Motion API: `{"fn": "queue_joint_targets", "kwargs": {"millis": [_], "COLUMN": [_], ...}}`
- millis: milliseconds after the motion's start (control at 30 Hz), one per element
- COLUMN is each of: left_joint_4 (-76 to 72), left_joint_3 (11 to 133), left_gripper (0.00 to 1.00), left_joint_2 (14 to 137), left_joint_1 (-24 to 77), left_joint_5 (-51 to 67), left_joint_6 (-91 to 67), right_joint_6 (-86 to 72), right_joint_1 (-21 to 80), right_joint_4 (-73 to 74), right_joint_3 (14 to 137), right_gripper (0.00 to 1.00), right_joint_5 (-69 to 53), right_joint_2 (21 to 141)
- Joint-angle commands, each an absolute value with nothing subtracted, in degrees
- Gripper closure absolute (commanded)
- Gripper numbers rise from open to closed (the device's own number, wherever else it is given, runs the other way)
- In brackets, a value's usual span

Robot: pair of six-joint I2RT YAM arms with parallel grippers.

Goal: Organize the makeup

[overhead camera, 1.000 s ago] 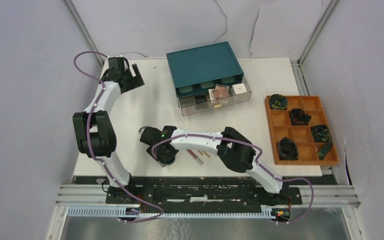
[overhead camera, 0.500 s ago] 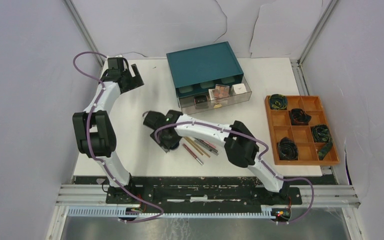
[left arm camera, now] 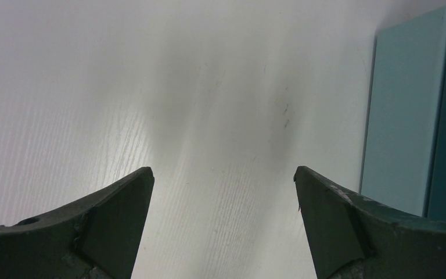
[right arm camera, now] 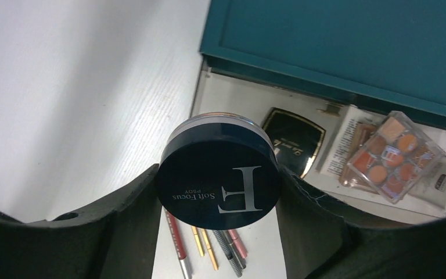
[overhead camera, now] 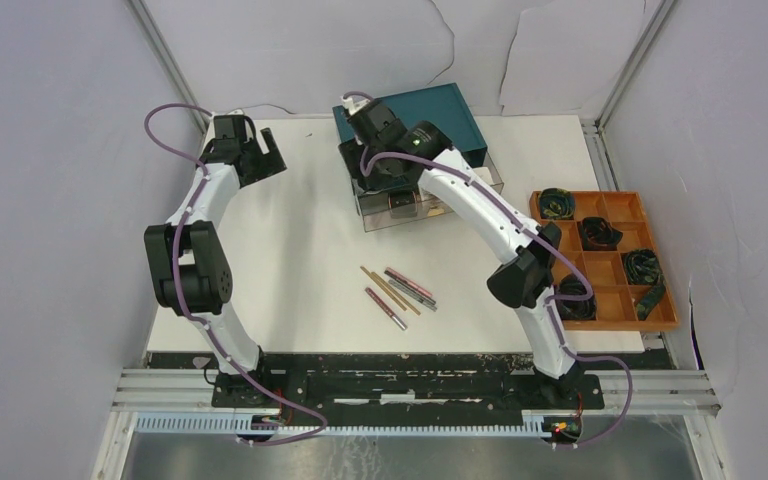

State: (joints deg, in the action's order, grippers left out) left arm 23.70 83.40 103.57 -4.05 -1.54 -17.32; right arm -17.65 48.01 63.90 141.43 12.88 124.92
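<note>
My right gripper (right arm camera: 218,173) is shut on the round dark-blue tin (right arm camera: 218,171) and holds it above the left end of the open clear drawer (right arm camera: 209,99). In the top view this gripper (overhead camera: 375,180) hangs over the drawer (overhead camera: 430,214). Inside the drawer lie a black square compact (right arm camera: 296,136), a white packet (right arm camera: 341,139) and a multicolour eyeshadow palette (right arm camera: 396,157). Several thin pencils (overhead camera: 400,293) lie loose on the table, also seen below the tin in the right wrist view (right arm camera: 206,250). My left gripper (overhead camera: 265,160) is open and empty at the back left (left arm camera: 223,174).
The teal drawer box (overhead camera: 450,115) stands at the back; its side shows in the left wrist view (left arm camera: 406,116). An orange tray (overhead camera: 654,305) with black coiled items stands at the right. My right arm stretches across the table's middle right.
My right gripper has carried the tin from the table's front middle up and back to the open drawer. The pencils it covered now show. The left arm has not moved.
</note>
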Motion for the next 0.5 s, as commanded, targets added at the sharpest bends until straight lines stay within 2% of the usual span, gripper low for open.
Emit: {"fn": "queue_joint_targets", "kwargs": {"millis": [0,367,467], "left_joint_4": [22.3,22.6,22.7], "left_joint_3": [83.8,84.1,84.3], "left_gripper": [0.02,0.02,0.02], "left_joint_2": [101.1,101.1,101.3], "left_joint_1": [-4.3,-4.4,-4.4], "left_joint_5": [-3.1,-3.6,-3.5], "left_joint_6": [-16.7,-16.3,-16.3], "right_joint_6": [-17.8,-16.4,-16.1], "right_joint_1": [45.3,40.9,40.1], "right_joint_4": [63.3,61.7,62.4], "right_joint_3": [140.8,130.3,130.2], "right_gripper": [0.67,0.69,0.64], "right_joint_5": [14.4,17.7,17.4], "right_joint_2": [125.0,124.9,126.3]}}
